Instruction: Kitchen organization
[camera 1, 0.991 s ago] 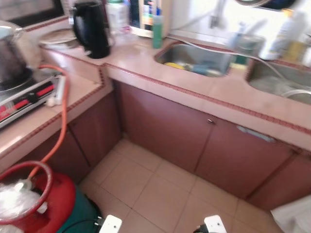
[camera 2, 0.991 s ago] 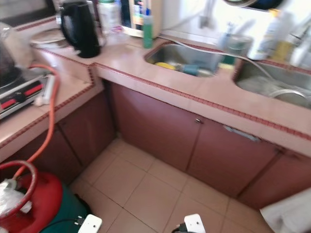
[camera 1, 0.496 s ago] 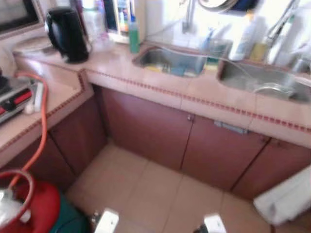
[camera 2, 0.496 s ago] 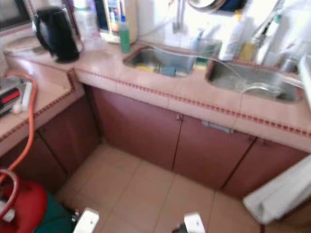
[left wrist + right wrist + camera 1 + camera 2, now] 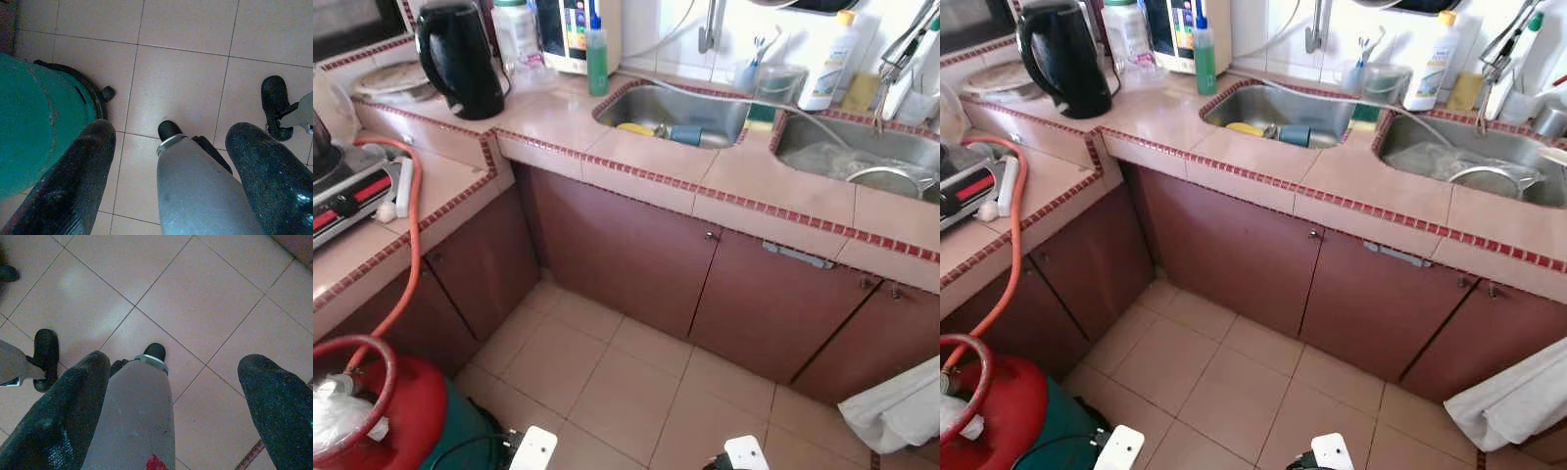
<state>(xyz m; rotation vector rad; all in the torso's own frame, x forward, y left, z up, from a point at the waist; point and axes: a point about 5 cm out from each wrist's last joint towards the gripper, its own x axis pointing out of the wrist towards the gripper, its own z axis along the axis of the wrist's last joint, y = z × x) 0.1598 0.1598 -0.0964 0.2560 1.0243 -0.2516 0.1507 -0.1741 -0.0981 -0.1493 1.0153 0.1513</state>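
We stand on a tiled kitchen floor (image 5: 636, 392), looking down at an L-shaped pink counter (image 5: 656, 162) edged with red trim. Both our arms hang idle at our sides. The left gripper (image 5: 176, 181) points at the floor beside the gas cylinder's green lower part, its fingers spread apart and holding nothing; the right gripper (image 5: 176, 416) is likewise spread and empty above bare tiles. The things to tidy all sit ahead and above the jaws, well apart from them: a black electric kettle (image 5: 460, 57) in the counter's corner, a green bottle (image 5: 597, 54) beside the near sink (image 5: 680, 108), a white detergent bottle (image 5: 832, 61) between the two sinks, and dishes lying in the far sink (image 5: 862, 162). We judge the kettle and green bottle fall toward our left arm, the sinks toward our right. A red gas cylinder (image 5: 372, 411) stands at our left foot.
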